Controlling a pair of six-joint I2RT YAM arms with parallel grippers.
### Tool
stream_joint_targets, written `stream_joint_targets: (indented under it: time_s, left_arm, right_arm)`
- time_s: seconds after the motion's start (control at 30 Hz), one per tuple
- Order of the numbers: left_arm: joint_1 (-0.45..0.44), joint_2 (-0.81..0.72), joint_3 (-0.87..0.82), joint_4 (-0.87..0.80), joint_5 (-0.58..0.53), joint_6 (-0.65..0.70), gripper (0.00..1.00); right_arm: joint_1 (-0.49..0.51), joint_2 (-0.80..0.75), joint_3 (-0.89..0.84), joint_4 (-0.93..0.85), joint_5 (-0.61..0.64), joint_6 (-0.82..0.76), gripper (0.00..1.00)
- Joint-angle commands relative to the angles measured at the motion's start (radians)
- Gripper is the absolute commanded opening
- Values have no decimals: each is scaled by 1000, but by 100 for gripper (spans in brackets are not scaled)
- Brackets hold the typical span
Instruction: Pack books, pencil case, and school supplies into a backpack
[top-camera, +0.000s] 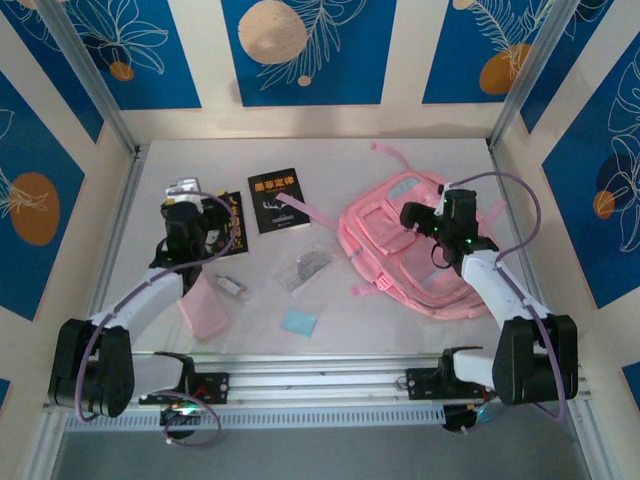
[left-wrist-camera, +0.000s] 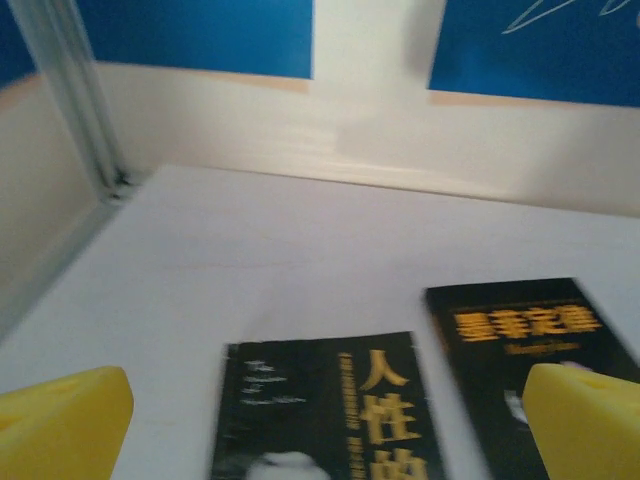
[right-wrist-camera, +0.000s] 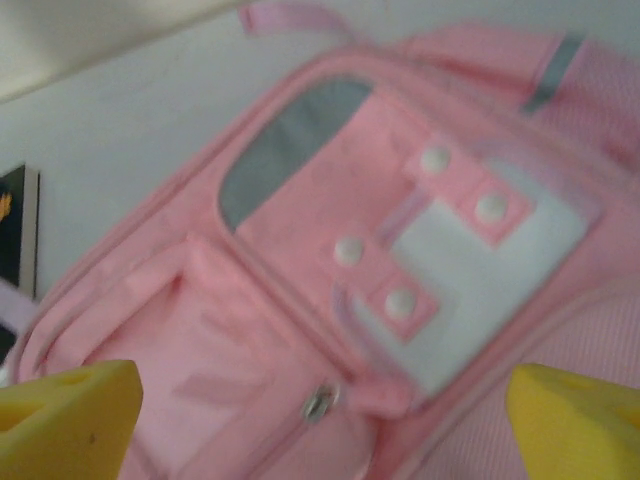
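Here, the left gripper (top-camera: 208, 222) is hovering with its jaws spread wide and gripping nothing, overlapping the left side of the first black book (top-camera: 238, 228) as seen from above. From the wrist camera its yellow fingers (left-wrist-camera: 60, 425) are flanking that book, which is lying flat on the white table (top-camera: 190, 165) just below and ahead of them, untouched. The second black book (top-camera: 277, 200) is lying just beside it to the right, and a thin pink strap (top-camera: 303, 208) is crossing its right edge. On the other side of the table, the right gripper (top-camera: 418, 220) is hanging above the pink backpack (top-camera: 400, 265), its jaws likewise parted and empty. Its wrist view is showing the bag's front pockets, a pale patch (right-wrist-camera: 480, 265) with snap studs, a grey mesh window (right-wrist-camera: 285, 150) and a zipper pull (right-wrist-camera: 320, 403) sitting in the gap between the fingertips (right-wrist-camera: 580, 420); the blur is hiding whether a pocket is unzipped. Between the two arms, well apart from the backpack, the pale-pink pencil case (top-camera: 205, 305) is lying near the left arm with a small whitish clip (top-camera: 230, 285) just beside it. A clear plastic bag (top-camera: 305, 267) is resting mid-table, and a light-blue pad (top-camera: 299, 321) is lying nearer the front edge.
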Motion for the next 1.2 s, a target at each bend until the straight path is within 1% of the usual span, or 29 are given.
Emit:
stream_joint_targets:
  time_s: [0.0,0.1,0.17,0.27,0.33,0.43,0.57,0.67,0.7,0.73,0.77,0.87,0.93,1.0,1.17]
  left_arm:
    - [-41,27,52,-273,107,-235,100]
    - [-81,71,90,-339,187,-340,100]
    - [-102,105,108,-366,267,-398,100]
    - [-137,148,126,-392,334,-453,100]
    - [-163,165,126,-391,344,-468,100]
    - [-199,178,121,-393,353,-480,100]
    - [-227,186,105,-379,386,-497,100]
    - [-235,191,92,-362,404,-505,100]
    - [-235,193,89,-354,410,-508,100]
    - [-235,195,85,-346,415,-511,100]
    - [-235,195,83,-340,417,-517,100]
    - [-235,195,76,-319,418,-525,100]
    - [-235,198,78,-315,418,-527,100]
    - [-235,202,85,-311,424,-525,100]
    - [-235,214,106,-295,437,-525,100]
  right_arm:
    - [81,-41,37,-270,-75,71,89]
    - [188,-24,60,-315,-104,3,85]
    - [257,20,95,-342,-81,-42,83]
    - [315,110,161,-359,-40,-91,80]
    - [340,181,207,-357,-25,-113,79]
    - [373,301,294,-366,36,-160,75]
    - [395,451,407,-380,171,-212,69]
    - [407,546,475,-401,266,-235,67]
    - [413,570,488,-406,292,-243,64]
    - [419,594,497,-411,326,-250,58]
    - [423,613,504,-418,351,-254,49]
    - [425,628,511,-432,383,-244,17]
    - [422,606,517,-433,379,-231,0]
    - [416,569,534,-438,351,-212,0]
    - [413,479,642,-453,208,-171,0]
